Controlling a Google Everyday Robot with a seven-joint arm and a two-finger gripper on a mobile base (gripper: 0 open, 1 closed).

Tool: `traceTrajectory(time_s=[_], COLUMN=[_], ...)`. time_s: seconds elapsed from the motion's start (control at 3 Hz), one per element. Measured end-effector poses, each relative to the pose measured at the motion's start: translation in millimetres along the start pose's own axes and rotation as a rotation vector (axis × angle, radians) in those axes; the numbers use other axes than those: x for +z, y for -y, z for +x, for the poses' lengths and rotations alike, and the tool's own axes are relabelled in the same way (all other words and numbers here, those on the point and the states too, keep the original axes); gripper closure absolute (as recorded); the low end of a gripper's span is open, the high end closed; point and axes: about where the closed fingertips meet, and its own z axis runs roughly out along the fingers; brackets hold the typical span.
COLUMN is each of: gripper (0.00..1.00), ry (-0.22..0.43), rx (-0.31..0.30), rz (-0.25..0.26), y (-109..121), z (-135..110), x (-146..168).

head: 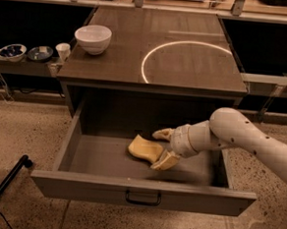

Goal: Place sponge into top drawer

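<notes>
The top drawer (79, 186) stands pulled out, with a dark handle (142, 200) at the middle of its front panel. The pale yellow sponge (142, 148) lies inside it on the drawer floor, near the middle, one edge tilted up. My gripper (162, 147) reaches into the drawer from the right, just right of the sponge. Its cream fingers (166, 161) are spread apart on either side of the sponge's right end, and they do not pinch it.
A white bowl (93, 38) sits at the cabinet top's back left, beside a bright ring of light (188, 43). Two small dishes (12, 52) and a cup (63, 51) stand on a low shelf to the left. A black leg (2, 190) crosses the floor at lower left.
</notes>
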Motion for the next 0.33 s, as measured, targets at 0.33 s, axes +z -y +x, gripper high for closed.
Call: traceTrajectory(time_s=[0.33], gripper=[0.0], ry=[-0.052], rx=[-0.048], rz=[-0.04], y=[-7.6], z=[-20.1], x=[-14.6])
